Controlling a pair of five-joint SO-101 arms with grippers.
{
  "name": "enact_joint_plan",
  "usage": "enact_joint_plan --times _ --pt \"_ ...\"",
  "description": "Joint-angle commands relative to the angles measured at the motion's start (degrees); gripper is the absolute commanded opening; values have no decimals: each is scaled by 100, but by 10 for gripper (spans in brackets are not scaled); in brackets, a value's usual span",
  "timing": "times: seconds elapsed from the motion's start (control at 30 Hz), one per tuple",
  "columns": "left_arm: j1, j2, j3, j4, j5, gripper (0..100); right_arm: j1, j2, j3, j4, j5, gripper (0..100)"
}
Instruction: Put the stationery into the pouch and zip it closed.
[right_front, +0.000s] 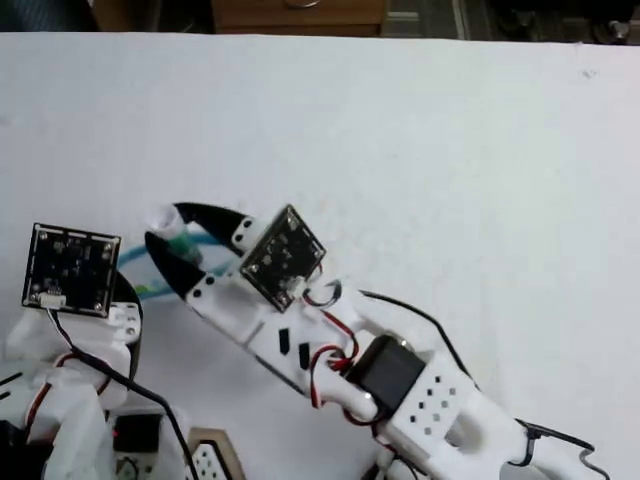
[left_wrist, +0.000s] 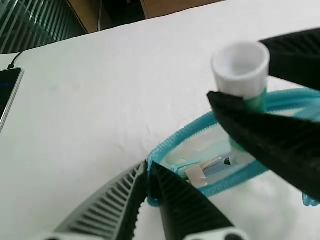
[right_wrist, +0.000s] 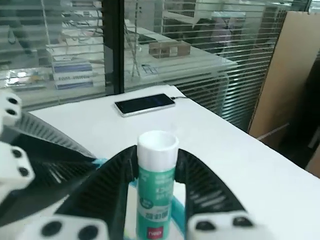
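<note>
Right claw (right_wrist: 157, 150): clamped on a glue stick (right_wrist: 156, 192). My two black fingers press on its green body from either side, below the white cap. The cap stands clear above the fingertips. From the left wrist, the stick stands cap-up over the open mouth of the pouch (left_wrist: 180, 135). One of my right fingers crosses in front of its lower part, so I cannot tell whether the base touches the pouch.

Left claw (left_wrist: 148, 167): fingers drawn together at the tips, pinching the pouch's teal zipper edge at one end of the opening. No gap shows between the fingertips there.

Pouch: it lies flat on the white table (right_front: 450, 150), near my side of it, between the two arms and largely under the right claw in the high view. It has clear sides and a teal zipper band. The zipper is undone and the mouth is spread. A small metal piece (left_wrist: 200, 172) lies inside, near the edge my left claw holds. I cannot tell what it is.

Arms: from above, the right arm comes in from the lower right, and its claw lies just beside the left arm's wrist camera.

Other: a phone (right_wrist: 145, 104) lies flat on the table, well apart from the pouch.
</note>
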Motion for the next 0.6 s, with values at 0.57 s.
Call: enact_joint_plan --times 0.57 --pt "-31 400 70 44 53 23 22 13 -2875 4198 26 255"
